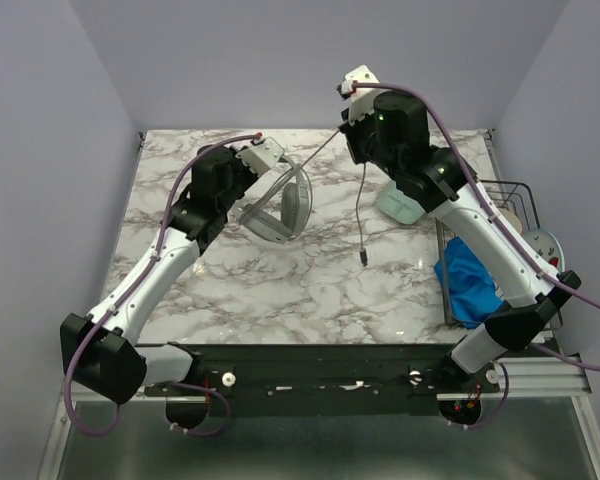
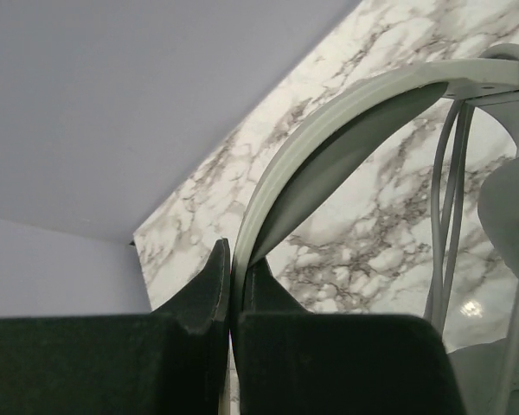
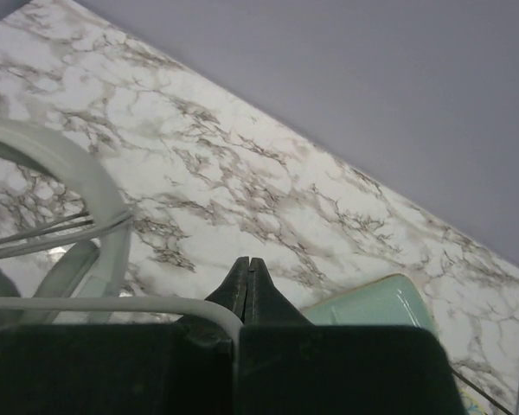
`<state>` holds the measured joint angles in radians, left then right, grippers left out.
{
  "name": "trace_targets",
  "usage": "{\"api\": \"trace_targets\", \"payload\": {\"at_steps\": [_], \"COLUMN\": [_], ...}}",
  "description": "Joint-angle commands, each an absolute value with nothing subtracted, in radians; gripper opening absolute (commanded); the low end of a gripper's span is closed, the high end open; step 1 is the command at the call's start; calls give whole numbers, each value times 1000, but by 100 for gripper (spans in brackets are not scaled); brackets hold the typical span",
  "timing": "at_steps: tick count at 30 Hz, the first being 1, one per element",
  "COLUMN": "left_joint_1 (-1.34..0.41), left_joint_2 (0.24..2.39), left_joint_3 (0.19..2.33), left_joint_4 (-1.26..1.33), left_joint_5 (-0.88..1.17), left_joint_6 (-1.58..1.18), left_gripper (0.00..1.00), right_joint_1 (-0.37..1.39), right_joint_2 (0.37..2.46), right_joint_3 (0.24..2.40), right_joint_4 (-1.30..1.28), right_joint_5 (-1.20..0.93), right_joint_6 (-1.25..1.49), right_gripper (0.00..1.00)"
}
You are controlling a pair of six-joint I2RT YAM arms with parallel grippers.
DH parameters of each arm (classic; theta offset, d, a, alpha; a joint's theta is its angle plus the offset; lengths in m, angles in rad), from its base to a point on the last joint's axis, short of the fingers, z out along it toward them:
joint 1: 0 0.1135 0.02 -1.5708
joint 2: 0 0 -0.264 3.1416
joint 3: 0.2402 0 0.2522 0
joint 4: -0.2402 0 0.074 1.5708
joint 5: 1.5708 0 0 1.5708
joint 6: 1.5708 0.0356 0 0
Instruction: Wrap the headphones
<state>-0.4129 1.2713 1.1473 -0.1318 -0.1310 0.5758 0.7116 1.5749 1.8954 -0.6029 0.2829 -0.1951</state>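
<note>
While both arms lean in over the marble table (image 1: 280, 290), the left gripper (image 2: 233, 281) sits left of centre in the overhead shot, clenched on the headband (image 2: 329, 112) of the headphones (image 1: 292, 205). Its wrist cam shows this nicely: the two dark fingers pinch the band at bottom centre. From there the band arcs up to the top right corner. A couple of thin strands of the cable (image 2: 444, 225) run down the right side of that frame.

From above, the headphones are just left of the middle of the table, band tilted up towards the upper right and one earcup low. I honestly can't tell if that cup touches the marble or hangs just above it.

Moving right, the cable stretches in a straight line from the headphones up to the right gripper (image 3: 249, 278), near top centre of the overhead view. The rest drops down loose, with the plug (image 1: 363, 258) dangling near the middle of the table.

The right wrist cam shows its fingers closed tight, with the cable coming in from the left edge and curling into the pinch.

Further right, a mint-green tray (image 1: 398, 208) peeks out from under the right arm. Then come a blue cloth (image 1: 468, 285) and a wire rack (image 1: 510, 195) at the table's right edge.
</note>
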Motion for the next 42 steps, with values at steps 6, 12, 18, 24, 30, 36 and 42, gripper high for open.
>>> {"api": "trace_targets", "payload": {"at_steps": [6,12,18,24,30,36,42], "left_joint_1": [-402,-403,-403,-410,-454,-459,-459], "left_joint_2": [1172,1166,1170,1221,1284,1362,1408], "left_joint_3": [1299,1390,1555,1796,1989,2144,2238], "left_joint_4": [-503,-587,-683,-698,-666,-640,-647], "left_joint_5": [97,144,283,344,295,242,198], "left_joint_6": [347,299,175,5,-121,-215,-233], "left_gripper": [0,0,0,0,0,0,0], "right_joint_1": [462,419,417,423,488,551,578], "right_joint_2": [1545,1569,1612,1647,1710,1805,1848], "right_joint_3": [1772,1714,1695,1648,1585,1565,1528], "right_joint_4": [-522,-482,-439,-301,-118,-48,-8], "right_joint_5": [94,51,-174,-454,-540,-529,-494], "right_joint_6": [-167,-146,-150,-30,100,153,166], "right_gripper": [1,1,7,24,29,29,29]}}
